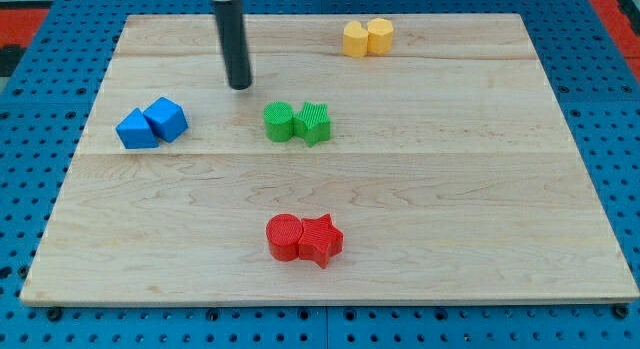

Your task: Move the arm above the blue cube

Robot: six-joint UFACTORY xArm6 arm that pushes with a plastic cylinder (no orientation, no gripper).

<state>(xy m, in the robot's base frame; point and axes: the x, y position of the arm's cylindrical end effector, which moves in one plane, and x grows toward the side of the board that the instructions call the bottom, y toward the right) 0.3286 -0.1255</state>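
The blue cube (pixel 167 119) sits at the view's left on the wooden board (pixel 450 189), touching a blue wedge-like block (pixel 134 129) on its left. My tip (pixel 240 86) is the lower end of the dark rod. It stands to the right of and slightly above the blue cube, apart from it, and up-left of the green blocks.
A green cylinder (pixel 279 121) and a green star-like block (pixel 313 122) touch near the middle. A red cylinder (pixel 285 238) and a red star (pixel 321 240) touch near the view's bottom. Two yellow blocks (pixel 367 37) touch at the view's top.
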